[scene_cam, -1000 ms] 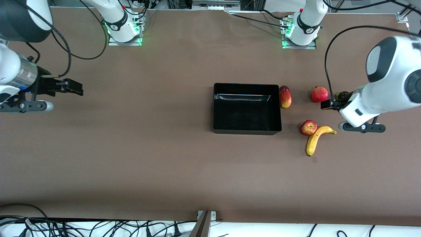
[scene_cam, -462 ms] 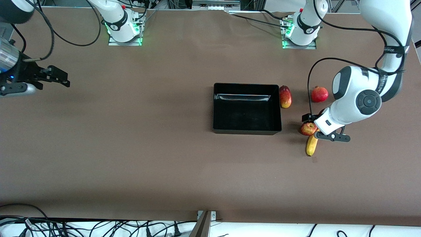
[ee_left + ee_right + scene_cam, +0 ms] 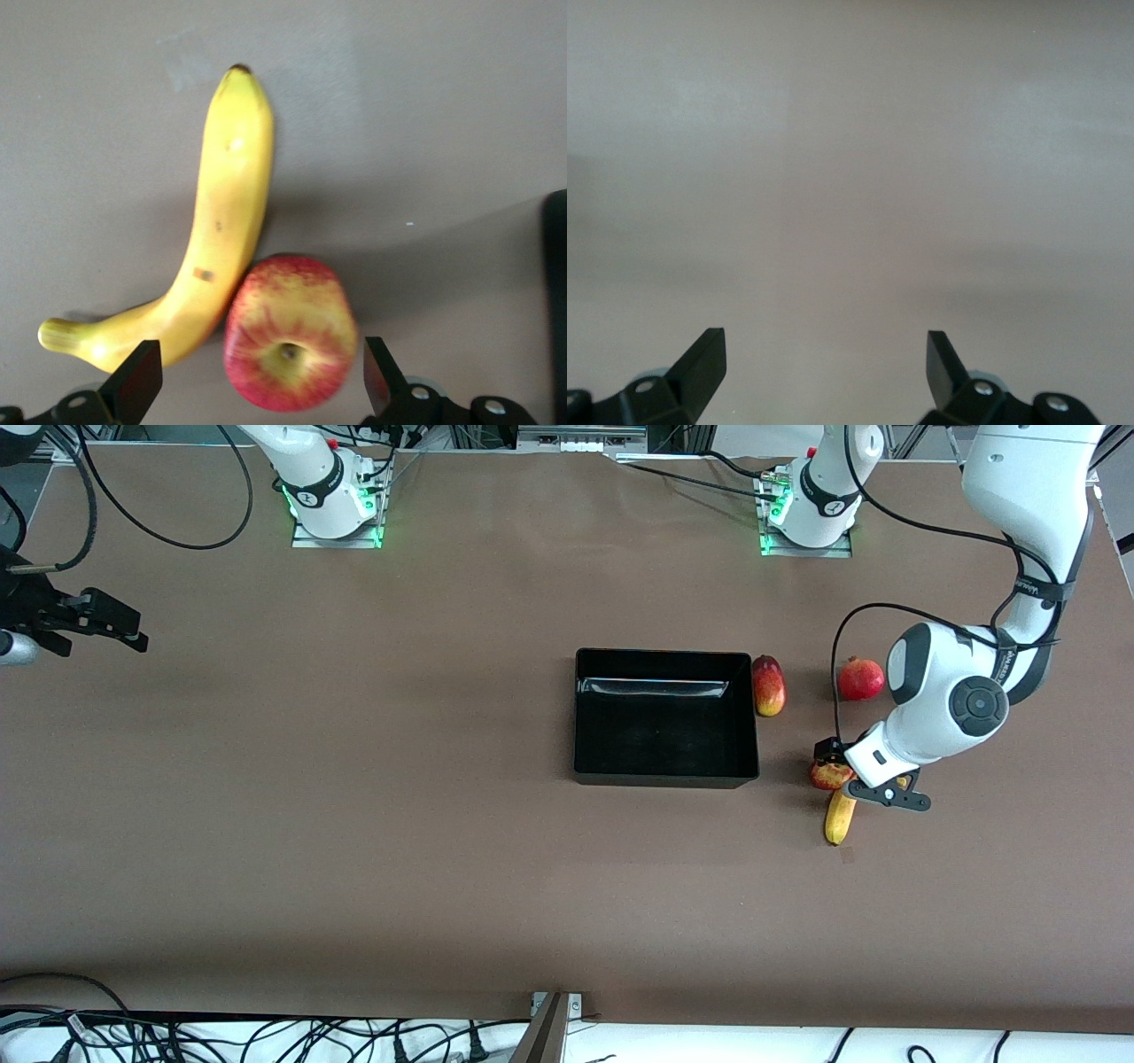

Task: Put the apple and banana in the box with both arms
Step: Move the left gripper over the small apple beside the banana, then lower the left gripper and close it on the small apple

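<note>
Waiting at its own end of the table (image 3: 354, 824), my right gripper (image 3: 97, 615) hangs spread wide over bare surface. The box (image 3: 664, 771) sits empty mid-table. My left gripper (image 3: 257, 390), fingers wide, is over the apple (image 3: 290, 332), which touches the banana (image 3: 213, 239), so I judge I should clear that neighbour. The arm hides part of both fruits from the front.
</note>
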Motion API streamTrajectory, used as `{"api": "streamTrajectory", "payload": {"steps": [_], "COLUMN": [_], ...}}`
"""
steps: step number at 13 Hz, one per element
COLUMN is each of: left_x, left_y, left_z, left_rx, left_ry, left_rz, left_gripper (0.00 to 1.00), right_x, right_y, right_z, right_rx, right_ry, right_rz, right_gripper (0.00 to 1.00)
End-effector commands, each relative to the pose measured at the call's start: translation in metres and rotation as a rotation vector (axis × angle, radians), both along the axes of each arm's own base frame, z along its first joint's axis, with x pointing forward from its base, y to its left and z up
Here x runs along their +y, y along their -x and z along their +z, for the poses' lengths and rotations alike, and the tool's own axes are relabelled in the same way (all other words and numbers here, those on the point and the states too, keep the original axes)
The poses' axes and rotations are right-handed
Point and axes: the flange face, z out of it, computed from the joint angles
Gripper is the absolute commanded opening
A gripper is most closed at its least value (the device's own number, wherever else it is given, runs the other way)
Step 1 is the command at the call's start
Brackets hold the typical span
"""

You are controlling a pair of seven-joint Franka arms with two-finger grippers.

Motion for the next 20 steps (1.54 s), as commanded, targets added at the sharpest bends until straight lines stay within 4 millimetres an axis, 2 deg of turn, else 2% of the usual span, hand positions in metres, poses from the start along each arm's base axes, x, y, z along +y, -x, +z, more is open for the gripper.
{"api": "streamTrajectory", "payload": {"steps": [1,5,9,12,17,19,20], "left_x": [0.000,-0.010,-0.017,-0.018,-0.016,-0.016,-0.016], "left_y": [0.002,0.001,0.002,0.002,0.005,0.004,0.004], "left_z": [-0.007,-0.007,-0.006,-0.007,-0.034,-0.034,-0.033], "left_rx": [-0.006,-0.006,0.000,0.003,0.024,0.020,0.024], "left_ry": [0.004,0.008,0.010,0.010,0.017,0.018,0.018], "left_rz": [-0.030,-0.032,-0.028,-0.031,-0.027,-0.027,-0.034], "left_gripper": [1.00,1.00,1.00,1.00,1.00,1.00,0.47], "right_x": [0.002,0.002,-0.017,-0.018,-0.018,-0.018,-0.018], "right_y": [0.003,0.001,0.001,0.001,0.002,0.002,0.002], "right_z": [0.006,0.007,0.002,0.001,0.002,0.002,0.002], "right_rx": [0.005,0.001,0.012,0.012,0.015,0.017,0.017], "right_ry": [0.018,0.020,0.013,-0.017,-0.018,-0.018,-0.018], "right_rz": [0.005,0.004,-0.041,-0.051,-0.049,-0.049,-0.049], "right_gripper": [1.00,1.00,1.00,1.00,1.00,1.00,1.00]}}
